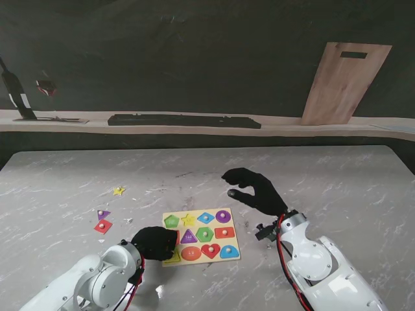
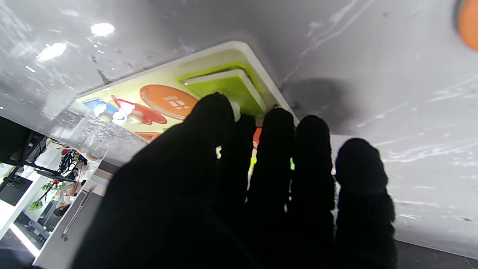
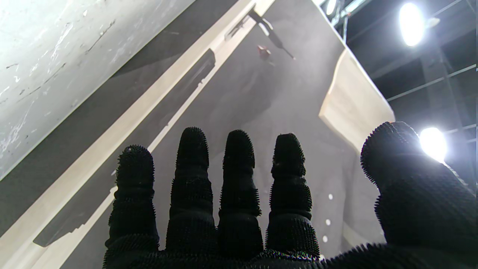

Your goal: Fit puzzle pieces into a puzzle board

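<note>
The puzzle board (image 1: 201,236) lies on the counter (image 1: 337,181). The left robot hand (image 1: 155,243) covers its near-left corner, fingers closed on a lime piece (image 2: 231,87)'s knob, I think. Beyond it lie a loose star (image 1: 118,191) and two pieces (image 1: 102,221). The right robot hand (image 1: 254,190) hovers open, empty.

left hand (image 1: 155,243) hides puzzle board (image 1: 228,251) corner
</note>
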`<action>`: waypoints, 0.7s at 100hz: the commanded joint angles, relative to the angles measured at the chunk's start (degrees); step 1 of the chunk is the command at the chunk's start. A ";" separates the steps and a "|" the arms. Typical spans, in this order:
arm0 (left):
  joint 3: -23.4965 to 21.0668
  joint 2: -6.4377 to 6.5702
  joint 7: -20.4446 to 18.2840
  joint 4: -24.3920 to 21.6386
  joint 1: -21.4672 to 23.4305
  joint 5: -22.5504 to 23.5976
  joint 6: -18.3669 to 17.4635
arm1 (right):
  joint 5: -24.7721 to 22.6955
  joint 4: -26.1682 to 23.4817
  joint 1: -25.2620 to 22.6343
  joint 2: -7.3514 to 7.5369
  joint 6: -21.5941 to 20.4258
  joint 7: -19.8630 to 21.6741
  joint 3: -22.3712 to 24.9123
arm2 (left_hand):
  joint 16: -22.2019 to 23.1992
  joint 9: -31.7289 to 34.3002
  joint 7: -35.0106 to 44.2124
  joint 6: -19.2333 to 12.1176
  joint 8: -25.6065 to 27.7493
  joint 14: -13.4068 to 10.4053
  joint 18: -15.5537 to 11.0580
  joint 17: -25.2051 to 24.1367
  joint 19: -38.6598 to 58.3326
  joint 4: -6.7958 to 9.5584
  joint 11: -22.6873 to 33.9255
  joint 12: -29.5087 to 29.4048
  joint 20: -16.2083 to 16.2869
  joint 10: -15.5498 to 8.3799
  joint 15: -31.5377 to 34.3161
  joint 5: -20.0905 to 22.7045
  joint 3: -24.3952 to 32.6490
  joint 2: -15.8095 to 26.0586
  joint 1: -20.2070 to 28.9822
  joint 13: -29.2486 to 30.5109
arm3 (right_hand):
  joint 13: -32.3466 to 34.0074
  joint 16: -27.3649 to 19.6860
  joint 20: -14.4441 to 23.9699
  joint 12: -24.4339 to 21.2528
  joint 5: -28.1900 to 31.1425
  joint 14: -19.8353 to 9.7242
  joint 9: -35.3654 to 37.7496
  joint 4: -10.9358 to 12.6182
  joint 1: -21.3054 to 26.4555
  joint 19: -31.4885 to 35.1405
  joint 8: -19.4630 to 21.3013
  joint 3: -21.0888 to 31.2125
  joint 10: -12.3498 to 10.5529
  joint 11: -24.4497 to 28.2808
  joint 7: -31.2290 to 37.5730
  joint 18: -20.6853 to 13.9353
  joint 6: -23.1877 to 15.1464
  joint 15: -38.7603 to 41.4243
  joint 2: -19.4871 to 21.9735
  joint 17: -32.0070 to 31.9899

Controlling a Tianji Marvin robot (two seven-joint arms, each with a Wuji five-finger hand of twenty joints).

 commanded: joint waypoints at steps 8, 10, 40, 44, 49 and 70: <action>0.50 -0.13 -0.06 0.75 -0.39 -0.07 -0.28 | -0.08 -0.10 -0.31 -0.24 0.04 0.01 -0.11 | -0.06 -0.95 0.73 -0.90 0.07 0.79 0.44 0.26 1.67 -1.57 0.98 0.74 -0.13 1.27 1.82 -1.03 2.67 0.67 0.95 -1.02 | 1.43 0.35 0.94 0.49 1.02 -0.05 1.83 2.65 -0.17 0.18 1.03 -1.50 0.32 -1.10 -1.37 0.28 -1.81 -0.03 1.34 -0.50; 0.55 -0.11 -0.10 0.78 -0.43 -0.06 -0.30 | -0.09 -0.11 -0.32 -0.24 0.06 -0.01 -0.10 | -0.07 -0.96 0.72 -0.94 0.06 0.77 0.45 0.25 1.66 -1.59 0.99 0.74 -0.14 1.27 1.81 -1.07 2.63 0.66 0.92 -1.04 | 1.41 0.35 0.93 0.49 0.95 0.05 1.83 2.66 -0.18 0.17 1.02 -1.52 0.33 -1.11 -1.40 0.31 -1.84 -0.04 1.36 -0.51; 0.60 0.09 -1.25 0.78 -0.52 -0.65 -1.29 | -0.04 -0.20 -0.40 -0.27 0.13 -0.10 0.00 | -0.37 -1.01 0.38 -1.85 -0.09 0.61 0.10 -0.65 1.08 -1.68 -1.24 0.80 -0.04 0.76 0.88 -1.41 2.71 0.69 2.19 -1.79 | 1.43 0.38 0.96 0.51 1.03 0.05 1.89 2.70 -0.08 0.16 1.01 -1.75 0.40 -1.15 -1.46 0.28 -1.76 -0.05 1.63 -0.49; 0.49 0.10 -1.24 0.75 -0.43 -0.68 -1.54 | -0.04 -0.21 -0.40 -0.27 0.14 -0.13 0.01 | -0.45 -0.51 0.24 -1.80 -0.35 0.65 0.17 -0.29 1.20 -1.72 -1.73 0.74 -0.01 0.76 0.85 -1.06 2.99 0.41 2.24 -1.34 | 1.42 0.38 0.96 0.51 1.02 0.04 1.90 2.70 -0.09 0.15 1.00 -1.80 0.36 -1.15 -1.49 0.30 -1.84 -0.05 1.67 -0.52; 0.32 0.08 -1.11 0.70 -0.22 -0.74 -1.87 | -0.05 -0.22 -0.41 -0.29 0.18 -0.18 0.02 | -0.50 -0.32 0.19 -1.79 -0.51 0.67 0.23 -0.08 1.27 -1.78 -2.04 0.71 -0.01 0.72 0.83 -0.85 3.13 0.28 2.15 -1.12 | 1.48 0.39 0.96 0.52 0.98 0.06 1.92 2.71 -0.06 0.15 1.00 -1.83 0.37 -1.16 -1.51 0.30 -1.86 -0.02 1.72 -0.50; -0.07 0.17 -0.92 0.81 0.07 -0.32 -3.20 | -0.02 -0.28 -0.46 -0.33 0.23 -0.33 0.08 | -0.66 -1.44 0.31 -3.18 -0.46 -0.12 -1.04 -1.93 0.25 -1.96 -3.51 1.73 -0.36 -0.52 -0.22 -1.96 3.44 0.84 2.98 -3.01 | 1.48 0.40 0.97 0.53 1.06 0.06 2.00 2.74 -0.03 0.16 1.03 -1.99 0.40 -1.16 -1.46 0.28 -1.77 0.00 1.80 -0.47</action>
